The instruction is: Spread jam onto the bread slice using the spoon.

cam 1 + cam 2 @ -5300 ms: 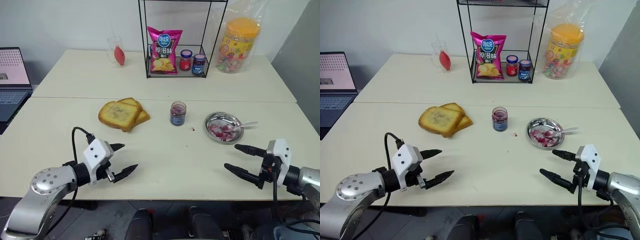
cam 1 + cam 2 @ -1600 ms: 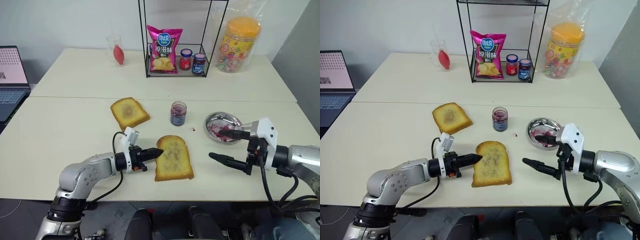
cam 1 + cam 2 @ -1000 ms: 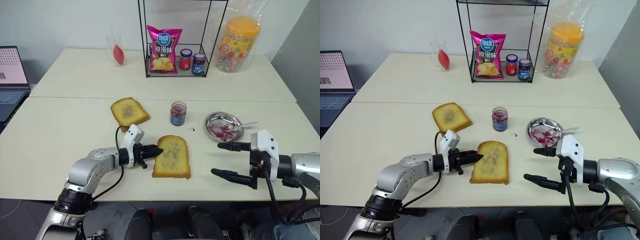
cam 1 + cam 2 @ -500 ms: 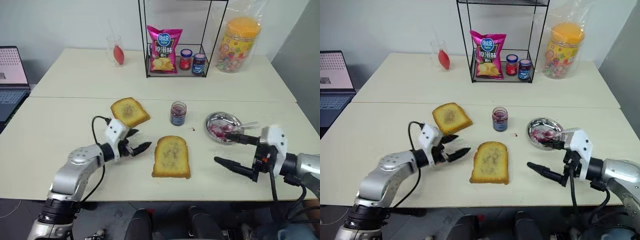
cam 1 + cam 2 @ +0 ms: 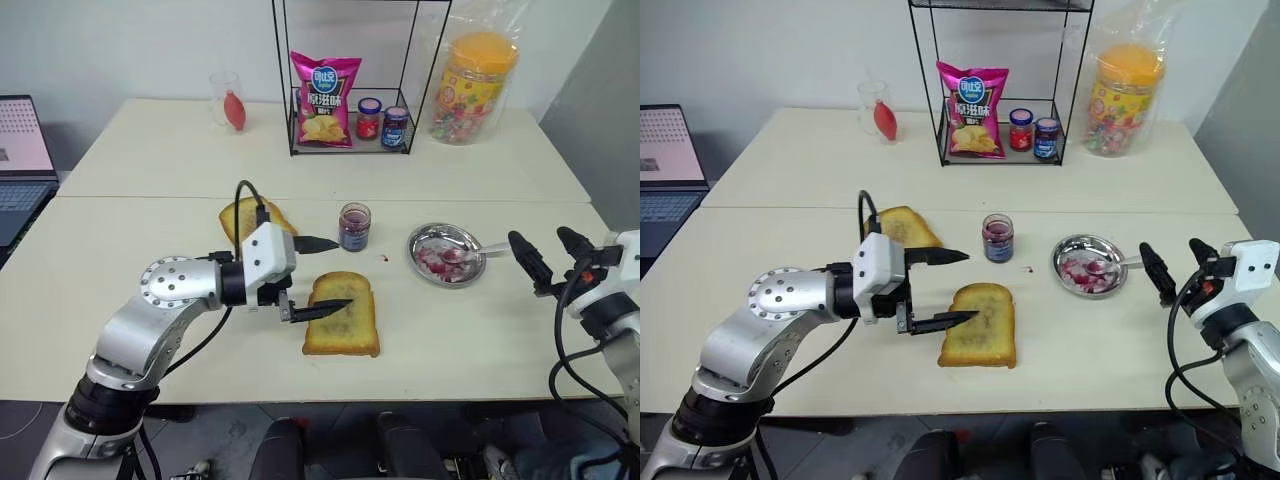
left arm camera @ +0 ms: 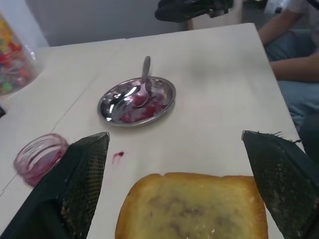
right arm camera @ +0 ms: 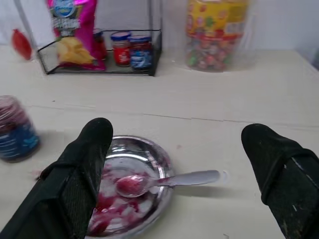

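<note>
Pale cream table (image 5: 150,250) against a white wall, laptop (image 5: 22,150) at the far left edge. Left gripper (image 5: 325,275) raised over the table, black fingers spread wide, nothing between them; one fingertip (image 5: 335,306) hanging over the near-left part of the bread slice (image 5: 345,318), the other up near the small glass jar (image 5: 354,226). Bread slice lying flat near the front middle of the table, golden crust, darker centre, no purple spread visible on it. Second toast slice (image 5: 240,215) behind the left gripper's body, partly hidden. Small glass jar with dark purple-red contents just beyond the bread slice, upright, no lid seen; a small purple drop (image 5: 381,258) on the table beside it. Right gripper (image 5: 552,255) at the right edge of the table, fingers wide apart and empty, pointing toward the metal dish (image 5: 420,245), near the end of the spoon's handle but apart from it. Spoon (image 7: 164,180) resting in the dish, stained bowl among smears of jam (image 7: 112,206), handle out over the rim toward the right gripper. Farther back, a black wire rack (image 5: 345,145) with a pink chip bag (image 5: 325,87), a red jar (image 5: 370,118) with a blue lid and a blue-lidded jar (image 5: 396,126); a clear cup (image 5: 226,99) holding something red to its left, a big candy tub (image 5: 477,85) to its right.
</note>
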Robot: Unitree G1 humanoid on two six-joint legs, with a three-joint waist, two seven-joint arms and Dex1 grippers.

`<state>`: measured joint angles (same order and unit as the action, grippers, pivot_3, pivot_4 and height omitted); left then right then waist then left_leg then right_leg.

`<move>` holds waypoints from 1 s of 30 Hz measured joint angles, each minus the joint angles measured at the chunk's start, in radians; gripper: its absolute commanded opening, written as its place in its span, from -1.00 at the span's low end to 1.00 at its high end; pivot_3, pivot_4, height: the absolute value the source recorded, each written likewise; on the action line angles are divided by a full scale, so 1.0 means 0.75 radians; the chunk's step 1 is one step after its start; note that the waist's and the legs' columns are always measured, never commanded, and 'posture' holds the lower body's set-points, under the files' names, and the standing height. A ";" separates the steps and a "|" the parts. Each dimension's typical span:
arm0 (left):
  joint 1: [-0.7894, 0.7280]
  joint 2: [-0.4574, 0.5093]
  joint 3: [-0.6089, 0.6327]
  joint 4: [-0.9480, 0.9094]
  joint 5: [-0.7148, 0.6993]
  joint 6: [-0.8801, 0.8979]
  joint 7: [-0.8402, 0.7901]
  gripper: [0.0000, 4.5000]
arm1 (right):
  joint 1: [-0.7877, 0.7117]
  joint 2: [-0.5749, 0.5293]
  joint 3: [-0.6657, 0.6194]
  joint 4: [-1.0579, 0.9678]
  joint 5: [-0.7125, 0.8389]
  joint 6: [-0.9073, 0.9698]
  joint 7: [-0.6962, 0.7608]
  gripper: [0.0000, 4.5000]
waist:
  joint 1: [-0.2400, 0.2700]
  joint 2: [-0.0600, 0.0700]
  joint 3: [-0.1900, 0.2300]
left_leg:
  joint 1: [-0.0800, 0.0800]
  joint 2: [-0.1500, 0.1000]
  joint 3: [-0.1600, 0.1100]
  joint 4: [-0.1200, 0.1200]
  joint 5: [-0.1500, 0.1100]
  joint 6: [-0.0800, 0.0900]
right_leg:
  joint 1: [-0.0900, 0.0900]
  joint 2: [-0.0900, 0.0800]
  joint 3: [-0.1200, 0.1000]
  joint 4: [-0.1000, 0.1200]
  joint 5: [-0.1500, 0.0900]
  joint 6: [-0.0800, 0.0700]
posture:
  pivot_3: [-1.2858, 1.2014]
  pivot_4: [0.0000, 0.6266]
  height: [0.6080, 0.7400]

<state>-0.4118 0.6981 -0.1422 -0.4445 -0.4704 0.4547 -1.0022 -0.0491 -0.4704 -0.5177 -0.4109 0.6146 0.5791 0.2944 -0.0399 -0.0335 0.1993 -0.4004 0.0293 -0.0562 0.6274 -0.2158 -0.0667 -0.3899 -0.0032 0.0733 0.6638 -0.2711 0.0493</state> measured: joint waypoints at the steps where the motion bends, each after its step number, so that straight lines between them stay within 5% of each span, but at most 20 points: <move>1: -0.025 -0.011 -0.013 -0.001 -0.012 0.024 -0.006 0.98 | -0.034 0.020 -0.011 0.041 0.005 0.005 -0.025 1.00 | -0.001 0.000 0.000 | 0.000 0.000 -0.001 0.000 0.000 0.000 | 0.000 0.000 -0.001 0.000 0.000 0.000 | 0.03 -0.52 1.00; 14: -0.099 -0.036 -0.148 0.009 0.078 -0.003 -0.068 0.98 | -0.265 0.073 -0.011 0.599 0.090 0.042 0.017 1.00 | -0.002 0.004 0.002 | 0.000 0.000 -0.001 -0.001 0.000 0.000 | 0.000 0.000 -0.001 0.000 0.000 0.000 | 0.03 -0.52 1.00; 30: -0.068 -0.037 -0.155 0.003 0.101 -0.006 -0.066 0.98 | -0.457 0.119 -0.004 0.896 0.121 0.036 0.097 1.00 | -0.004 0.005 0.002 | 0.000 0.000 -0.001 0.000 0.000 0.001 | 0.000 0.000 -0.001 0.001 0.001 0.001 | 0.03 -0.52 1.00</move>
<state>-0.4630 0.6700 -0.2582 -0.4420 -0.3946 0.4499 -1.0519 -0.3914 -0.3809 -0.5208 0.2612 0.7051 0.6063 0.3671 -0.0431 -0.0296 0.2007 -0.4003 0.0291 -0.0566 0.6273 -0.2159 -0.0663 -0.3899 -0.0029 0.0729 0.6645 -0.2705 0.0504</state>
